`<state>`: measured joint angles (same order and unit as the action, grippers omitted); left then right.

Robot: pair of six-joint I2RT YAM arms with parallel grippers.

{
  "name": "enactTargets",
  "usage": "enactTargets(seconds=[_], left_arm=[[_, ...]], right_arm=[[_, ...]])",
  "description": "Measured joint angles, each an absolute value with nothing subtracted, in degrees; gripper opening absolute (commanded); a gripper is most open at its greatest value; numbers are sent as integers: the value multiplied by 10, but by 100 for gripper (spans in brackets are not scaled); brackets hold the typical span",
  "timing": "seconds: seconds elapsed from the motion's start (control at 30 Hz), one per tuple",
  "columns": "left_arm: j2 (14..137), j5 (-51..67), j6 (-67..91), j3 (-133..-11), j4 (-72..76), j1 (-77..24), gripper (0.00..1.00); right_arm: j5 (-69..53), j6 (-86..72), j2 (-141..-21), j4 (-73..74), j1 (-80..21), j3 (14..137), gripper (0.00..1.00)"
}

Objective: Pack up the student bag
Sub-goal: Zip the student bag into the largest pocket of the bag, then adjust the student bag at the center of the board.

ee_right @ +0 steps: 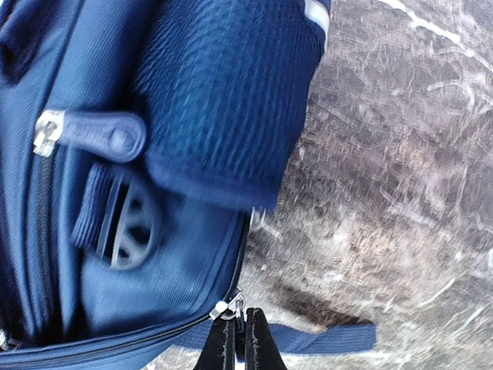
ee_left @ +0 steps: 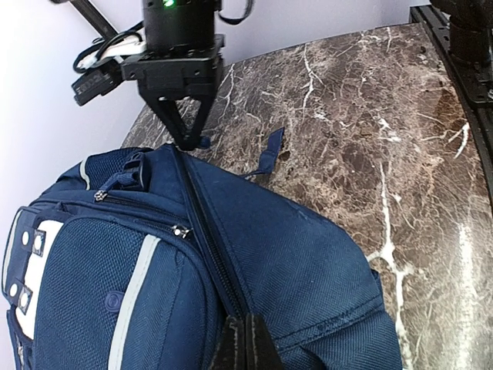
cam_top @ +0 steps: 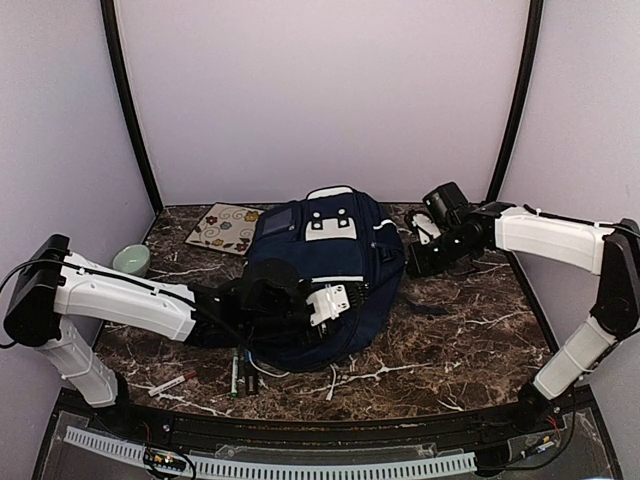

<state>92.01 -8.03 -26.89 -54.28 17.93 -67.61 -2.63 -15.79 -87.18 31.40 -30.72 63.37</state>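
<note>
The student bag (cam_top: 320,270), navy with white trim, lies flat in the middle of the table. It also shows in the left wrist view (ee_left: 293,262) and the right wrist view (ee_right: 177,247). My left gripper (cam_top: 345,298) rests on the bag's near half and is shut, pinching the fabric at the main zipper seam (ee_left: 245,343). My right gripper (cam_top: 411,264) is at the bag's right edge, shut on a metal zipper pull (ee_right: 235,308). It also shows in the left wrist view (ee_left: 187,139) at the far end of the same zipper line.
A flower-patterned notebook (cam_top: 225,228) lies at the back left and a pale green bowl (cam_top: 131,260) left of it. Several pens and markers (cam_top: 237,375) lie in front of the bag. A loose blue strap (ee_right: 323,337) trails on the table by my right gripper.
</note>
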Motion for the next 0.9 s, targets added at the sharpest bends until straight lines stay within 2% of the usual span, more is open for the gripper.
enactTargets(seconds=[0.33, 0.6, 0.67, 0.7, 0.77, 0.83, 0.9], left_arm=[[898, -50, -277, -522, 186, -669, 0], [898, -47, -278, -522, 188, -669, 0], [898, -46, -276, -522, 188, -669, 0], [898, -45, -274, -522, 189, -669, 6], [898, -41, -265, -522, 187, -670, 25], [898, -32, -256, -524, 181, -674, 41], [898, -20, -246, -532, 171, -679, 49]], right_arm=[[-14, -116, -955, 394, -297, 745, 0], [-42, -109, -965, 405, -287, 755, 0], [-53, -108, -961, 395, -283, 745, 11], [-63, -106, -955, 386, -280, 736, 16], [-82, -108, -942, 364, -271, 714, 25], [-96, -107, -920, 334, -252, 685, 28], [-104, -116, -893, 315, -234, 662, 30]])
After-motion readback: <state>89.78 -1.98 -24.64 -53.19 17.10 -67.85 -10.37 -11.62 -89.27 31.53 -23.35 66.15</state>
